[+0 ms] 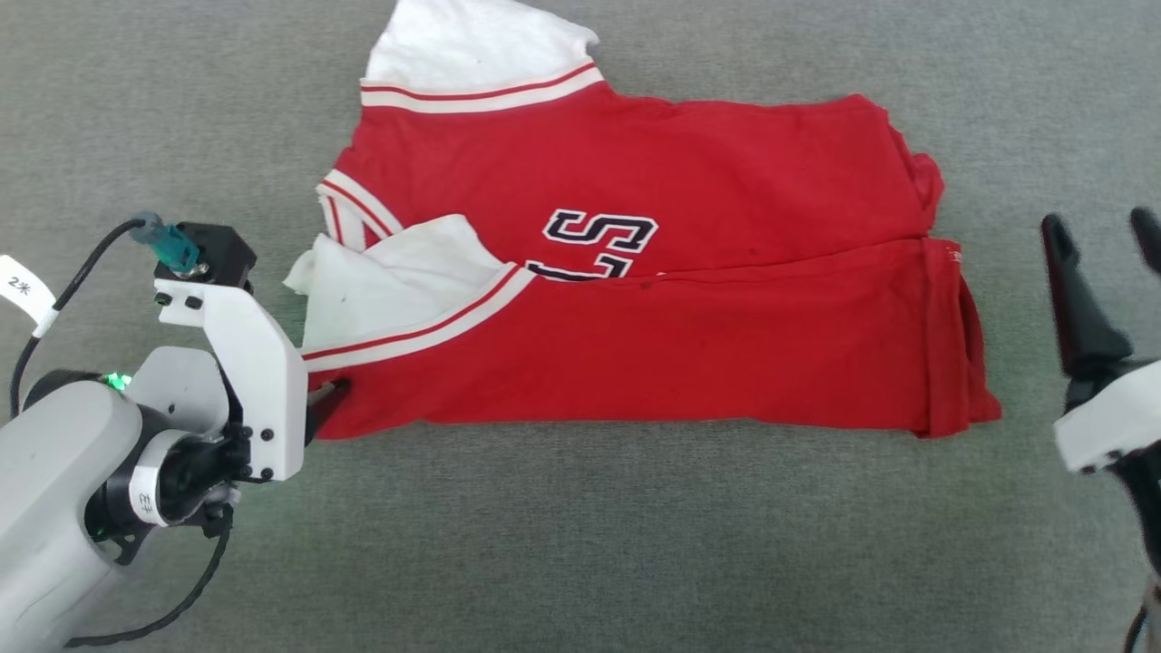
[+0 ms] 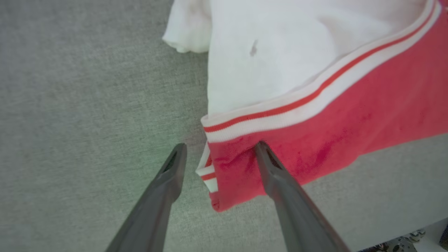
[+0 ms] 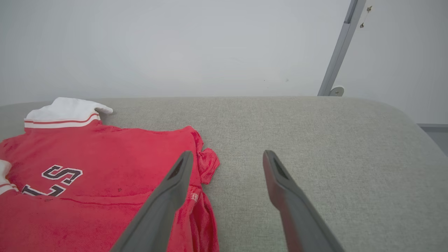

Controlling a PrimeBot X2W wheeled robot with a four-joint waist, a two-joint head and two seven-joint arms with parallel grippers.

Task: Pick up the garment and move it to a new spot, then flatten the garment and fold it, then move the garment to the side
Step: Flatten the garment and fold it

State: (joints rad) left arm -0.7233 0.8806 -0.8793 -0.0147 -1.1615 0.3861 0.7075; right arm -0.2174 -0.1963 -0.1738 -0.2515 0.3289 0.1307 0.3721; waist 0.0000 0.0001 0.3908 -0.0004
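There, folded garment (image 1: 635, 345) on grey surface (image 1: 580, 544).

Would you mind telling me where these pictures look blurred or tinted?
Head view: the right end effector is smeared near the frame edge, the garment sharp. Left wrist view: a green tint on the grey surface beside the left end effector. Right wrist view: evenly lit.

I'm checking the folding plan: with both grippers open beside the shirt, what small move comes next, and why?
Probably bring the right gripper in to the right corner of the garment: the left gripper's open jaws straddle the near left corner, the near flap already lies folded over part of the lettering, and the right gripper stands clear beside it.
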